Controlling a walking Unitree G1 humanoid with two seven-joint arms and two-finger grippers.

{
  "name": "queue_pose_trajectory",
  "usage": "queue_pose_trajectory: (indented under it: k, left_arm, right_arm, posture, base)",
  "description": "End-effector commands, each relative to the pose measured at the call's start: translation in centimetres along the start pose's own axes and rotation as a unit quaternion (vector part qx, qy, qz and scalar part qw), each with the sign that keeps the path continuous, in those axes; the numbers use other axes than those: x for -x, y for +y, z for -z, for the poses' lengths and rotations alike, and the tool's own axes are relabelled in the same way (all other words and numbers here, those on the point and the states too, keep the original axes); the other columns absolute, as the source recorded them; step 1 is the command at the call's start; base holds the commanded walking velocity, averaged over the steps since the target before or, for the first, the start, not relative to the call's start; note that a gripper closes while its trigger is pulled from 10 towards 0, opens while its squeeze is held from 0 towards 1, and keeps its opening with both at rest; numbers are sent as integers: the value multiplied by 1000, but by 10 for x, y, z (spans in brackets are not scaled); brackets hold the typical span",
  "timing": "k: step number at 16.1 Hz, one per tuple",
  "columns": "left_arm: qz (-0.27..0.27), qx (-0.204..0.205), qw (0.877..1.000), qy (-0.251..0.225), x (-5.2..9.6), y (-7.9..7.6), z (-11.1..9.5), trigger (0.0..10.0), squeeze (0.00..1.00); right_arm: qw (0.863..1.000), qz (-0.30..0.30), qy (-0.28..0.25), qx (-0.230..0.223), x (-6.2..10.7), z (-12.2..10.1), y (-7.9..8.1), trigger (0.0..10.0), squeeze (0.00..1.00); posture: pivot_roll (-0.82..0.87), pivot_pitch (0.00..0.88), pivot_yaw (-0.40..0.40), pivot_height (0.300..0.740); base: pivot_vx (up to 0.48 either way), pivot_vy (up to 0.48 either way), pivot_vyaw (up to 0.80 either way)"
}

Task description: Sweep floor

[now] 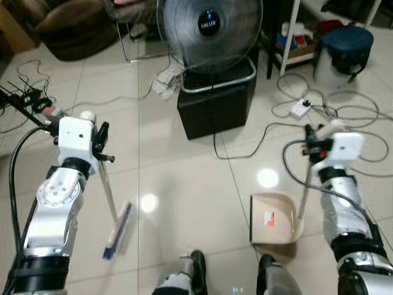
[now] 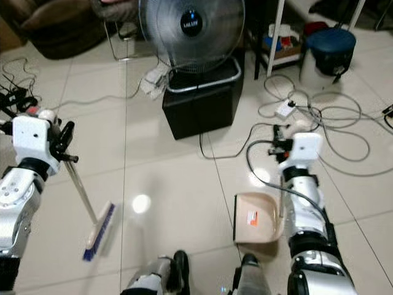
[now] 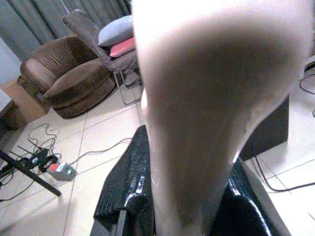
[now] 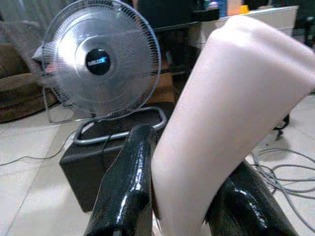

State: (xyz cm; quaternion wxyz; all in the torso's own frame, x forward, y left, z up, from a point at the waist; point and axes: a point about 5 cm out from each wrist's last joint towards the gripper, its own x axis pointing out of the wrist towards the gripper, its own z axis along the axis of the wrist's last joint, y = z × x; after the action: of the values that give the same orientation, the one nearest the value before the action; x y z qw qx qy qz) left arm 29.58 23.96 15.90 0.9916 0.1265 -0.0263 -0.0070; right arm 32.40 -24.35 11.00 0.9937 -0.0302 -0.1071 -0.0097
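A small broom (image 1: 118, 228) with a beige head and blue bristles rests on the tiled floor at my left, its thin handle (image 1: 107, 187) slanting up into my left gripper (image 1: 98, 144), which is shut on the handle top (image 3: 206, 113). At my right a beige dustpan (image 1: 274, 219) lies flat on the floor by my feet. Its upright handle (image 1: 306, 178) runs up into my right gripper (image 1: 314, 136), shut on the pale grip (image 4: 221, 128). Black fingers (image 4: 128, 182) flank that grip in the right wrist view.
A black box (image 1: 216, 104) with a standing fan (image 1: 209, 27) on it stands straight ahead. Cables and a power strip (image 1: 301, 107) sprawl over the floor at right, near a blue stool (image 1: 344, 46). More cables (image 1: 27, 98) lie at left by a brown armchair (image 1: 73, 27).
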Motion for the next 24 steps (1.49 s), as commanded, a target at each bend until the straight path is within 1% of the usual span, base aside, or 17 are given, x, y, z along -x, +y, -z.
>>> queue_pose_trajectory:
  k: [1,3,4,6,8,10,12,14,17,18,19,22,23,24]
  left_arm:
    - [-11,-6,1000,-11,5,10,-7,10000,0]
    - [-7,-2,1000,-11,7,10,-10,10000,0]
    - [-7,1,1000,-12,10,11,-12,10000,0]
    - [3,-2,1000,-8,16,14,-14,10000,0]
    - [19,-6,1000,2,19,14,-14,10000,0]
    - [34,-8,999,9,20,12,-14,10000,0]
    - [35,-11,999,14,18,11,-13,10000,0]
    - [47,-11,999,25,19,7,-10,10000,0]
    - [50,-10,998,28,20,6,-10,10000,0]
    - [50,-10,998,29,20,5,-10,10000,0]
    - [51,-11,998,28,19,6,-11,10000,0]
    - [51,-11,998,27,18,7,-12,10000,0]
    - [52,-10,998,27,17,6,-12,10000,0]
    - [54,-8,998,27,17,4,-12,10000,0]
  right_arm:
    - [1000,-6,-19,3,-3,-5,2,10000,0]
    - [999,-7,-32,0,-3,-7,2,10000,0]
    - [999,-4,-33,-3,-2,-5,1,10000,0]
    - [999,9,-40,-28,-2,-5,-1,10000,0]
    - [997,20,-59,-37,-8,-12,-4,10000,0]
    - [995,31,-79,-49,-13,-21,-11,10000,0]
    - [995,29,-81,-49,-15,-23,-12,10000,0]
    - [996,21,-68,-55,-12,-18,-12,10000,0]
    - [995,20,-67,-64,-10,-16,-12,10000,0]
    - [995,21,-68,-72,-10,-15,-12,10000,0]
    - [992,24,-76,-98,-10,-16,-13,10000,0]
    - [993,18,-67,-95,-8,-12,-12,10000,0]
    - [994,21,-57,-91,-5,-9,-14,10000,149]
    - [995,28,-45,-86,-2,-5,-19,10000,1000]
  posture:
    - [166,263,220,740]
    - [185,287,217,740]
    - [197,284,214,740]
    - [217,283,219,740]
    - [222,287,222,740]
    - [221,288,229,740]
    - [219,289,229,740]
    - [217,289,225,740]
    - [222,288,227,740]
    - [224,290,229,740]
    - [226,290,231,740]
    - [218,285,233,740]
    - [215,294,236,740]
    - [212,290,239,740]
  base:
    - [0,0,0]
    - [0,0,0]
    - [0,0,0]
    - [0,0,0]
    - [0,0,0]
    - [0,0,0]
    - [0,0,0]
    - [0,0,0]
    - [0,0,0]
    - [0,0,0]
    - [0,0,0]
    - [0,0,0]
    - [0,0,0]
    - [0,0,0]
